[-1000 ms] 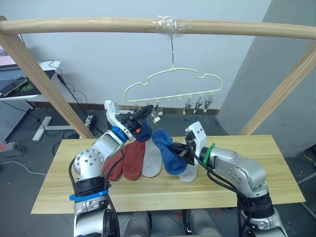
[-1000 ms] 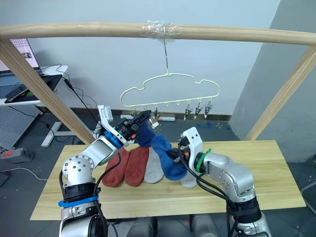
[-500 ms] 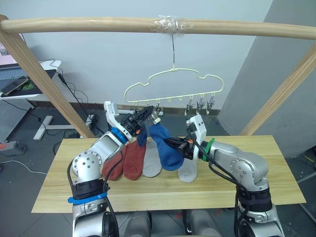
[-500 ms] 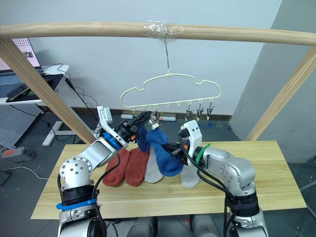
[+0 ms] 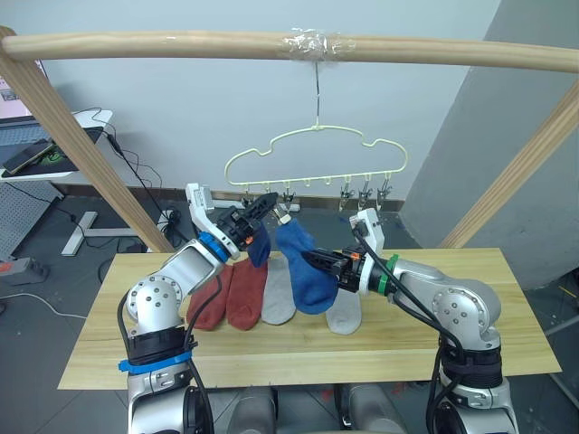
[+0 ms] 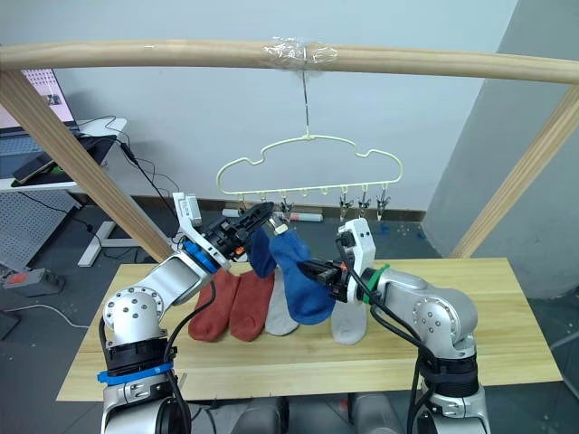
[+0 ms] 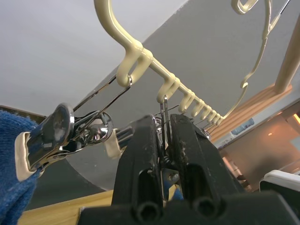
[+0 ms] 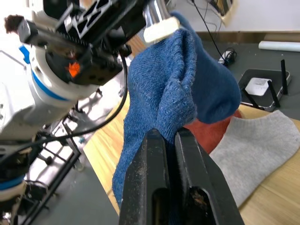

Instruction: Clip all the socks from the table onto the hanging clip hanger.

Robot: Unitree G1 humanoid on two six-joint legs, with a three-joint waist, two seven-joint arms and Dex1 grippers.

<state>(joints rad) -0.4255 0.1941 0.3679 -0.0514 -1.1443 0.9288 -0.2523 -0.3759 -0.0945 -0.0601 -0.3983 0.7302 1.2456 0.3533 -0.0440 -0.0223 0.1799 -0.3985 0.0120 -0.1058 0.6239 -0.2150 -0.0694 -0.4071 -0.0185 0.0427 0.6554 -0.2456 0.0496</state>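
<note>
The cream clip hanger (image 5: pixel 317 155) hangs from the top pole over the table (image 5: pixel 470 344). My left gripper (image 5: pixel 267 200) is raised to its left end, shut on a metal clip (image 7: pixel 163 133). From the neighbouring clip (image 7: pixel 63 133) hangs one blue sock (image 5: pixel 260 244). Just below the hanger, my right gripper (image 5: pixel 313 260) is shut on a second blue sock (image 5: pixel 303 271), which is lifted off the table; the fingers (image 8: pixel 154 187) pinch its folded edge. Two rust-red socks (image 5: pixel 226 297) and two grey socks (image 5: pixel 279 294) (image 5: pixel 345 314) lie side by side on the table.
A round wooden pole frame (image 5: pixel 181 45) spans the top, with slanted legs at the left (image 5: pixel 81 154) and right (image 5: pixel 516 172). Three free clips (image 5: pixel 365 192) hang at the hanger's right end. A desk (image 5: pixel 45 149) and cables stand behind on the left.
My right gripper has lifted the blue sock off the table, up and left toward the hanger. My left gripper has stayed at the hanger's left clips.
</note>
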